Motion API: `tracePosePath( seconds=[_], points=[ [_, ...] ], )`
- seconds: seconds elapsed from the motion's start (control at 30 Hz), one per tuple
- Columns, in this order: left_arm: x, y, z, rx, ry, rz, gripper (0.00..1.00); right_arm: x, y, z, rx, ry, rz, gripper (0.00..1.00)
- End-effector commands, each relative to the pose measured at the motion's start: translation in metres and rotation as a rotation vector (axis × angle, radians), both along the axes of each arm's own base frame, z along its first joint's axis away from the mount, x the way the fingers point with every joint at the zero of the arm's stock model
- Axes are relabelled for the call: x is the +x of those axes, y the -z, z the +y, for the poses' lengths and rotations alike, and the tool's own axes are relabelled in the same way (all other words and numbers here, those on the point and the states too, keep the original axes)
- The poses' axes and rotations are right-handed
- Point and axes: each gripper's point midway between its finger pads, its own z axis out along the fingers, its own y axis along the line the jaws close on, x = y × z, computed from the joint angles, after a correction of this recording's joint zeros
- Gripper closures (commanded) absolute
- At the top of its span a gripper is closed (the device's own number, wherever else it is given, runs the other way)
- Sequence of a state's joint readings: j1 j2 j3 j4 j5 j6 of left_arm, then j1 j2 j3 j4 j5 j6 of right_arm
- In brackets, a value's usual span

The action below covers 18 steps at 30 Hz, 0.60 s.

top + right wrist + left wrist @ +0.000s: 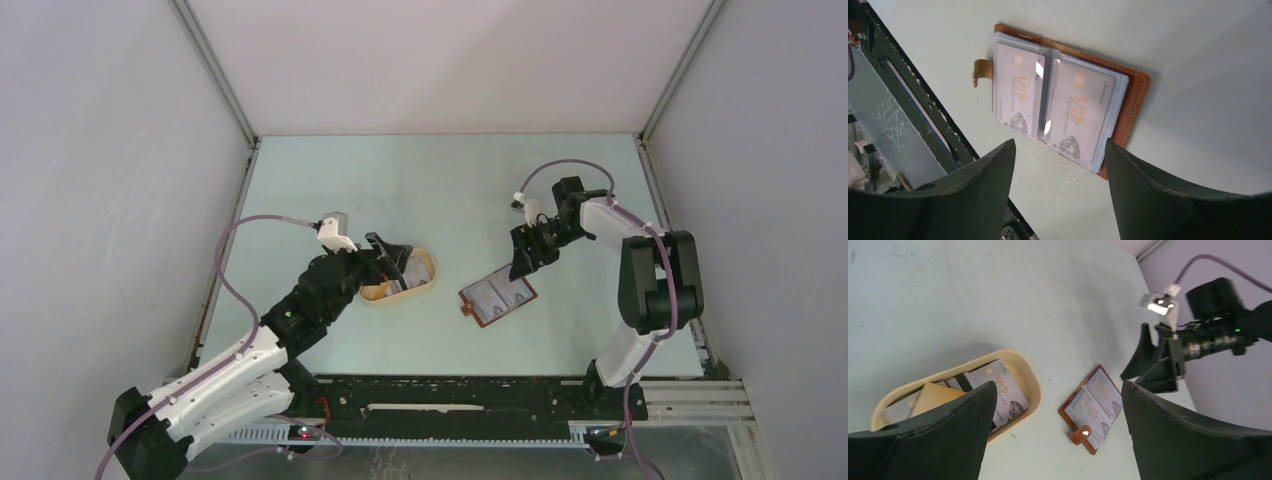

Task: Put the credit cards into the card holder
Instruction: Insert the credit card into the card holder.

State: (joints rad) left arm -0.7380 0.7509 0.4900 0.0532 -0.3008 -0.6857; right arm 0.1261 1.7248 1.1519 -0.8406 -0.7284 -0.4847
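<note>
The card holder (497, 296) lies open and flat on the table, its grey pockets facing up, two whitish VIP cards (1080, 112) showing in them. Its brown leather rim (1136, 95) and snap strap (1081, 433) stick out at the sides. More credit cards sit in the oval cream tray (427, 270): a whitish one (1007, 390), a tan one (935, 395) and a dark one (964, 382). My left gripper (390, 262) hangs open over the tray's far side, holding nothing. My right gripper (522, 262) is open just above the holder's far edge, empty.
The tray's rim (1030, 377) is about a card's width left of the holder. A black rail (450, 395) runs along the near table edge, close to the holder in the right wrist view. Grey walls enclose the table on three sides.
</note>
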Motion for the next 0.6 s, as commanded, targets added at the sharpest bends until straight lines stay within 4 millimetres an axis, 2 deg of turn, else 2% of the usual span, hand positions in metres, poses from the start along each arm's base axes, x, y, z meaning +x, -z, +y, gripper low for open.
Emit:
tracePosePath(
  seconds=[0.0,0.23,0.57],
  points=[
    [0.006,-0.016,-0.014,-0.096,0.02,-0.025,0.02,0.007,0.014,-0.006,-0.038,0.036,0.028,0.28],
    [0.009,-0.008,-0.032,-0.092,0.078,0.015,0.05,0.006,0.027,-0.005,-0.05,0.043,0.077,0.35],
    [0.01,0.003,-0.037,-0.096,0.091,0.043,0.05,-0.001,0.036,-0.001,-0.056,0.028,0.133,0.42]
  ],
)
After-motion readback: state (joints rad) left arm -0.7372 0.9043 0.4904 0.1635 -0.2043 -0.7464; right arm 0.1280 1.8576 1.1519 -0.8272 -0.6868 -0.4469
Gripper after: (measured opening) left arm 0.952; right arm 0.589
